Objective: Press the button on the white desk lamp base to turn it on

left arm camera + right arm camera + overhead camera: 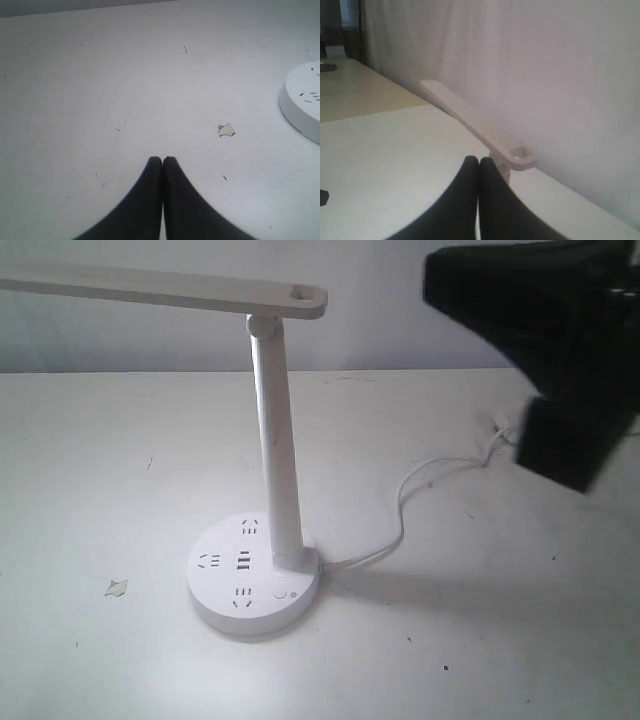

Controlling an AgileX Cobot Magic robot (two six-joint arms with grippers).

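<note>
Supporting table: bare, smooth-looking white top; a sideways shove would probably slide the lamp rather than press anything.
Right arm: dark bulk at 2 o'clock in the exterior view, high and well apart from the lamp; a straight line down to the disc risks crossing the head or stem.
Lamp head: long bar reaching toward 10 o'clock; a knock here could lever the whole lamp over.
Stem: rises from the disc's right edge, just beside the switch, crowding the approach.
White desk lamp base: flat on the table at 6 o'clock in the exterior view; a push near its rim may tilt it.
Cord: trails toward 2 o'clock; it could snag a low pass.
Right gripper: jaws closed tip to tip, holding nothing.
Left gripper: also closed and empty, over bare table with the disc's edge near.
Button: small ring at 5 o'clock on the disc top; the blunt tips could miss and land on the socket slots.
</note>
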